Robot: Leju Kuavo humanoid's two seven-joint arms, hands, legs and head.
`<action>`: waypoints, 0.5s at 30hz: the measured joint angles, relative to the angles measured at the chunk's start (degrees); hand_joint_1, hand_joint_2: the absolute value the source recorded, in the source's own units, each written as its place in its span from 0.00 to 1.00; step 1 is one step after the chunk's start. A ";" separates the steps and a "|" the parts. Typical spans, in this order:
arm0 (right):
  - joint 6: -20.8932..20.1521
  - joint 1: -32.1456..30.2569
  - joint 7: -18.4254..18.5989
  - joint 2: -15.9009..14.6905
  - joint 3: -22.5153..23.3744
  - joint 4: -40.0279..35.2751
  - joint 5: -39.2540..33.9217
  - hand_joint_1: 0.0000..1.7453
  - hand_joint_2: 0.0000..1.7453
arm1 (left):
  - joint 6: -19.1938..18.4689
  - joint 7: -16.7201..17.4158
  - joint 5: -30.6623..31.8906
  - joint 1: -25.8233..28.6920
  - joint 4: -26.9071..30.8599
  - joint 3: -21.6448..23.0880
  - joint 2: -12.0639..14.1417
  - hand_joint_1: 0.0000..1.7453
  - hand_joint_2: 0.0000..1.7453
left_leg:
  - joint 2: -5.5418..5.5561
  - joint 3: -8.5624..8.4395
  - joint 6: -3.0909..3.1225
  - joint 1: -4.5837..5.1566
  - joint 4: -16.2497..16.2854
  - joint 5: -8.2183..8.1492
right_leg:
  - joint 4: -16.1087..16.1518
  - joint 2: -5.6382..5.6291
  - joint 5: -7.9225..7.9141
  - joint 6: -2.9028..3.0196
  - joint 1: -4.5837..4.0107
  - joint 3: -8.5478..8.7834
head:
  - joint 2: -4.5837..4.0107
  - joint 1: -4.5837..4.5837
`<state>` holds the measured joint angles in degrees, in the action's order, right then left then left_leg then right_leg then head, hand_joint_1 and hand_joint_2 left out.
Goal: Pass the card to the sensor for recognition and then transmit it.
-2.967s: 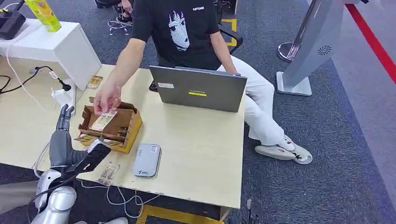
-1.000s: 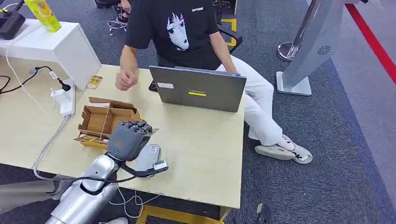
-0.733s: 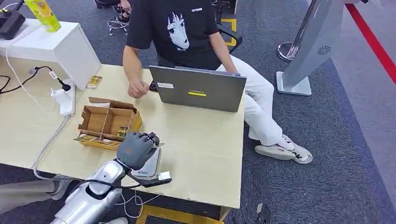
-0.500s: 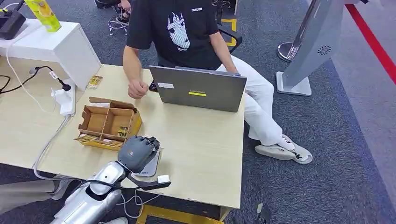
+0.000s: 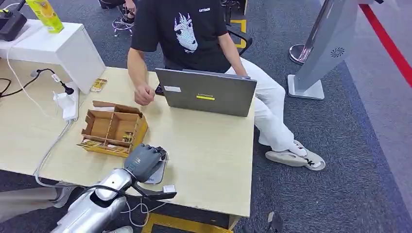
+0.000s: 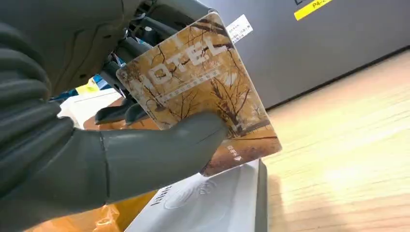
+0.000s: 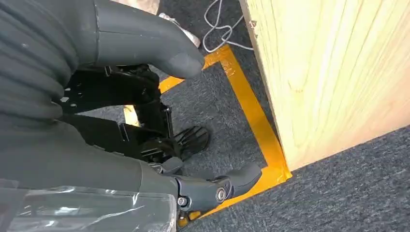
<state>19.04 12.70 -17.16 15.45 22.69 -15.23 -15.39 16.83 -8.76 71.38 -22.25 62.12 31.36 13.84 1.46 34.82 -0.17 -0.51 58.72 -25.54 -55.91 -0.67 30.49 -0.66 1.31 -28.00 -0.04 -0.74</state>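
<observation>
**Card hovering over the reader**

Pale wood counter is carrying a grey laptop, a partitioned cardboard box and, near the front edge, a flat grey sensor. Beyond the laptop a person in a black shirt is sitting, one hand resting on the counter beside the laptop.

The left hand is holding the card just above the sensor. In the left wrist view the thumb is pressing on the printed face while the darker fingers are backing it from behind, so the card is being pinched near one edge, tilted, with its lower corner close to the sensor's top; I cannot tell whether they are touching.

The card is looking thin, stiff and light, with a glossy face that is probably slippery, so a pinch across the flat faces near an edge seems the right hold, leaving most of the face free for reading and for someone to take.

The right hand is hanging beside the counter's side, over the carpet, holding nothing, its thumb and fingers apart.
</observation>
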 joint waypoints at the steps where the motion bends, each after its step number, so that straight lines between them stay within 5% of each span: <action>1: 0.00 0.00 0.00 0.00 -0.02 0.00 -0.13 0.00 1.00 | -0.45 0.02 0.02 -0.25 -0.26 0.13 0.00 1.00 1.00 | 0.00 0.00 0.00 0.00 0.00 0.00 | 0.00 -0.01 0.00 0.00 0.00 0.00 | -0.02 0.00; 4: 0.00 0.00 0.00 -0.02 -0.09 0.00 -0.13 0.00 1.00 | 1.47 0.59 1.45 -0.69 -0.90 0.66 0.02 1.00 1.00 | 0.00 -0.01 -0.01 0.00 0.00 0.02 | 0.00 0.01 0.00 0.00 0.00 0.03 | 0.00 0.00; 9: 0.00 -0.03 0.02 -0.04 -0.15 0.00 -0.13 0.00 1.00 | 14.08 3.19 3.67 -0.65 -1.34 0.72 0.15 1.00 1.00 | 0.05 0.00 -0.04 0.00 0.00 0.05 | -0.01 0.03 -0.01 0.00 0.00 0.03 | -0.02 0.00; 15: 0.00 -0.06 0.11 -0.04 -0.54 0.00 -0.22 0.00 1.00 | 19.19 4.74 4.26 -0.77 0.66 -1.16 0.66 1.00 1.00 | 0.04 0.01 -0.04 -0.01 0.00 0.05 | -0.01 0.02 -0.01 0.01 0.00 0.01 | 0.00 0.00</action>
<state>19.04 12.64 -17.05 15.41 22.14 -15.23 -15.61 36.02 -4.02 75.65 -23.02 62.78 30.20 14.49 1.50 34.82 -0.20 -0.52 58.72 -25.49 -55.93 -0.65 30.49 -0.65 1.31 -27.99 -0.04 -0.74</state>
